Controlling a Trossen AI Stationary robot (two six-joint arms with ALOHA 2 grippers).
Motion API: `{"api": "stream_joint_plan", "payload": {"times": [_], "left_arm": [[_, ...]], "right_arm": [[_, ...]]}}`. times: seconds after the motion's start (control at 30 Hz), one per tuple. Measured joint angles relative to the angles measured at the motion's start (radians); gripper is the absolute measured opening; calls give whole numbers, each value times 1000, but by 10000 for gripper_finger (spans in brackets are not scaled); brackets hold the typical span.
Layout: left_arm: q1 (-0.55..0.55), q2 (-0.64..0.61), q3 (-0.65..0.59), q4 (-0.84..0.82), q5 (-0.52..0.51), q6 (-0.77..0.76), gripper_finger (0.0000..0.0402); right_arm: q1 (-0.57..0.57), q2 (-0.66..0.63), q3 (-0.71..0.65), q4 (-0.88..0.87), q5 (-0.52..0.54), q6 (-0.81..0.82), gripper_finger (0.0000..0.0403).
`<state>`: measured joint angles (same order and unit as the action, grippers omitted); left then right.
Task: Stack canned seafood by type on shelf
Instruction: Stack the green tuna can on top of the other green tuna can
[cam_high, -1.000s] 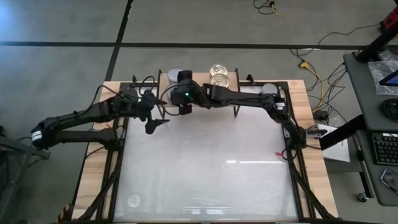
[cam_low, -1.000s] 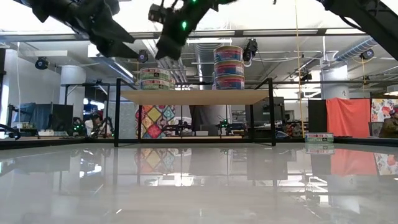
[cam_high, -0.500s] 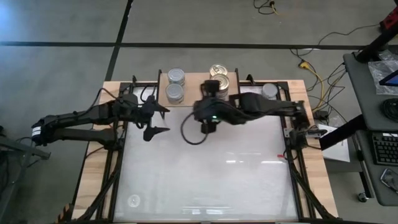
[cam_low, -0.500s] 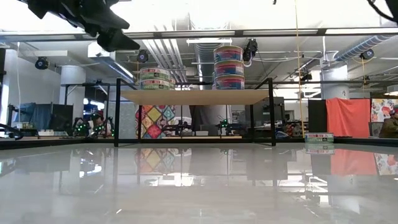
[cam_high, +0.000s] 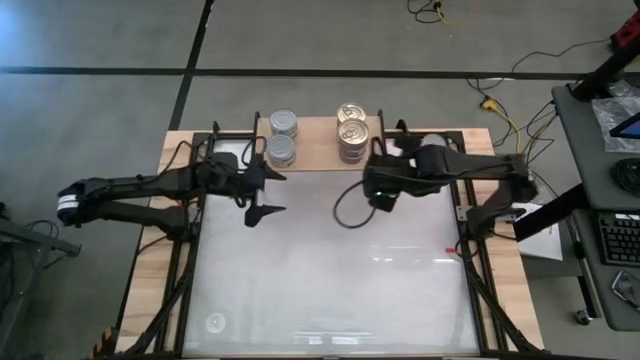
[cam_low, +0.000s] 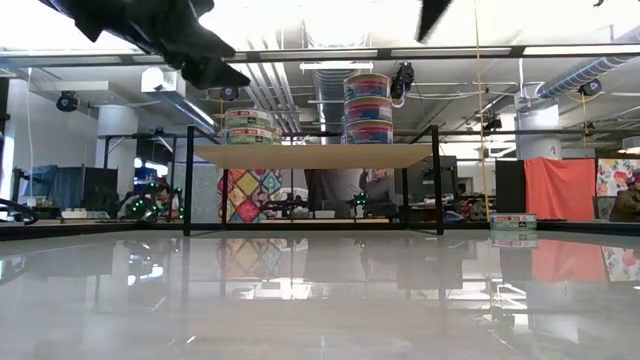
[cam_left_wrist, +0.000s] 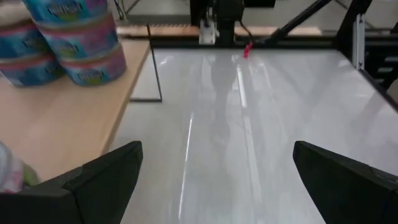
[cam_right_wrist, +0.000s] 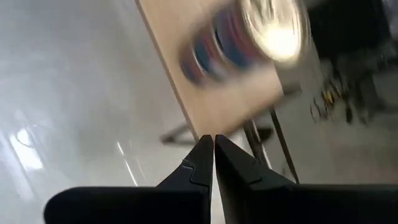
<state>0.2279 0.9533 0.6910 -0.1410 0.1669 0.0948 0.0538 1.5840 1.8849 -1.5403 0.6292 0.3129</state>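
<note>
Tins (cam_low: 368, 107) on shelf (cam_low: 311, 155) wear colourful striped labels, writing unreadable

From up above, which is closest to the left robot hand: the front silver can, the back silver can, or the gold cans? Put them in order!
Measured from the left gripper, in the high view:
1. Front silver can, at the shelf's near edge, just beyond the gripper.
2. Back silver can, behind the first, toward the shelf's far edge.
3. Gold cans, farther along the shelf toward the right arm.
</note>
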Motion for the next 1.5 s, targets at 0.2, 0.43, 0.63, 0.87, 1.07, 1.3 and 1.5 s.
{"api": "stream_joint_plan", "payload": {"times": [0.2, 0.43, 0.63, 0.87, 1.07, 1.3, 1.5], "left_arm": [[1, 50, 0, -61, 0, 64, 400], [2, -27, 0, -80, -80, 92, 400], [1, -73, 0, -87, -80, 86, 400], [1, -76, 0, -128, -79, 56, 400], [0, -77, 0, -140, -77, 50, 400], [0, -71, 0, -142, -17, 50, 400], [0, -68, -33, -119, 1, 44, 400]], "right_arm": [[-101, -210, -357, 10, 0, 122, 10], [-367, -380, -649, 96, -84, 287, 9], [-573, -436, -803, 368, -231, 322, 10], [-703, -430, -953, 621, -254, 408, 10], [-727, -430, -1099, 867, -120, 590, 11], [-782, -413, -1211, 994, 45, 853, 11], [-852, -350, -1229, 1131, 44, 893, 11]]}}
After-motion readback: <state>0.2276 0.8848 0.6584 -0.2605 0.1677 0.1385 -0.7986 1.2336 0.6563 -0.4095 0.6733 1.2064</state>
